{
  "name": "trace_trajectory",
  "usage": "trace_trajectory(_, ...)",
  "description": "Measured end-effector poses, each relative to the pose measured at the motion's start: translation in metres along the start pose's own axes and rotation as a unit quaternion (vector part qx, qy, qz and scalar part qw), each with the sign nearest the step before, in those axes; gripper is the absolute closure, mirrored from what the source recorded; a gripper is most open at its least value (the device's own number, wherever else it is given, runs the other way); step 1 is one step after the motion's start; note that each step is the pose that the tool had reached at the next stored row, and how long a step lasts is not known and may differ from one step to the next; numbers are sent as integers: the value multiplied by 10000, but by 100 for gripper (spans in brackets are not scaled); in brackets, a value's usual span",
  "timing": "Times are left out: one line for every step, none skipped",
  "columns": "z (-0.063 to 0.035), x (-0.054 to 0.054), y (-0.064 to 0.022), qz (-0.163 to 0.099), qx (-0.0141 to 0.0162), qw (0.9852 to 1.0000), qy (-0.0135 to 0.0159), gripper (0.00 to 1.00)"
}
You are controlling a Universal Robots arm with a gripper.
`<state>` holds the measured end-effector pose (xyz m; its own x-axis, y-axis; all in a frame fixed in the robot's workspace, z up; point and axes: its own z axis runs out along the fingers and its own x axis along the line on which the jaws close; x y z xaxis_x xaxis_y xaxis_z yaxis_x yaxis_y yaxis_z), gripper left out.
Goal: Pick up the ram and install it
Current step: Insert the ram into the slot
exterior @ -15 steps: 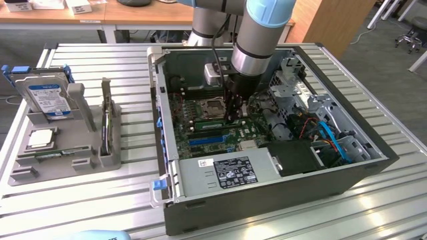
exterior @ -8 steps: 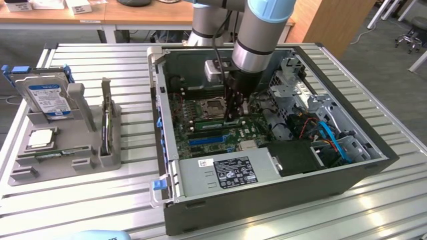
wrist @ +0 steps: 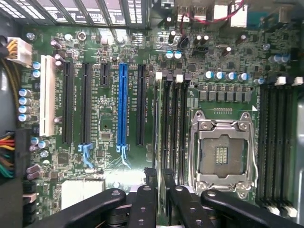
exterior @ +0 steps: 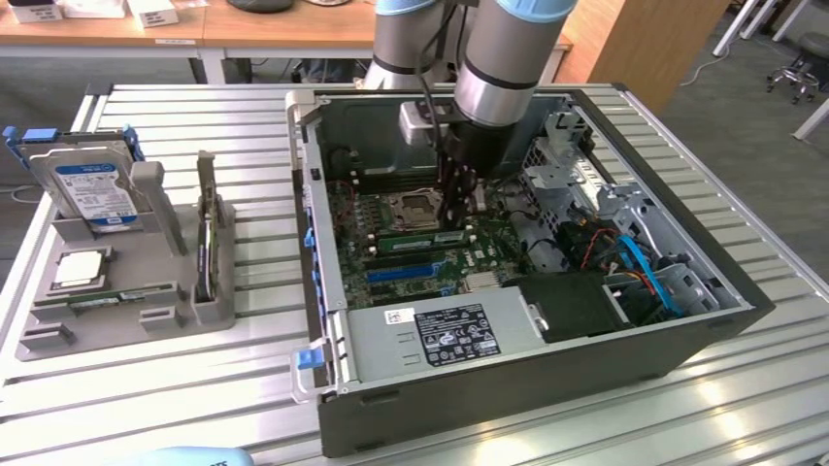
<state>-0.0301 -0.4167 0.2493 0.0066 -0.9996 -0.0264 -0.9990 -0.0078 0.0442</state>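
The ram [exterior: 412, 236] is a narrow green stick standing on edge among the memory slots, just beside the processor socket [exterior: 414, 206] inside the open computer case [exterior: 518, 388]. My gripper [exterior: 451, 218] reaches straight down into the case and is partly open over the stick. In the wrist view the ram [wrist: 160, 133] shows edge-on, running along the memory slot nearest the blue slot [wrist: 122, 104], with my gripper [wrist: 161, 192] over it and black fingers [wrist: 142, 206] on either side. I cannot tell whether the stick is fully seated in the slot.
A grey tray [exterior: 123, 330] at the exterior view's left holds a hard drive [exterior: 97, 189] with a blue-white label, a square silver chip [exterior: 81, 267] and a small green board [exterior: 111, 299]. The power supply [exterior: 441, 330], cables [exterior: 635, 262] and drive cage crowd the case's near side.
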Motion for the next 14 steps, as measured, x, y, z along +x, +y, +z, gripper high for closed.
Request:
trace_trajectory(-21,-1,1,0,0,10000,0,81)
trace_trajectory(-42,-1,2,0,0,10000,0,81)
trace_trajectory(-61,-2,3,0,0,10000,0,81)
trace_trajectory(-77,-2,3,0,0,10000,0,81)
trace_trajectory(-91,-2,4,0,0,10000,0,81)
trace_trajectory(-107,-3,5,0,0,10000,0,81)
trace_trajectory(-122,-3,5,0,0,10000,0,81)
trace_trajectory(-140,-4,6,0,0,10000,0,81)
trace_trajectory(-158,-4,7,0,0,10000,0,81)
trace_trajectory(-176,-5,8,0,0,10000,0,81)
trace_trajectory(-194,-5,9,0,0,10000,0,81)
trace_trajectory(-209,-6,9,0,0,10000,0,81)
trace_trajectory(-226,-6,10,0,0,10000,0,81)
trace_trajectory(-241,-6,11,0,0,10000,0,81)
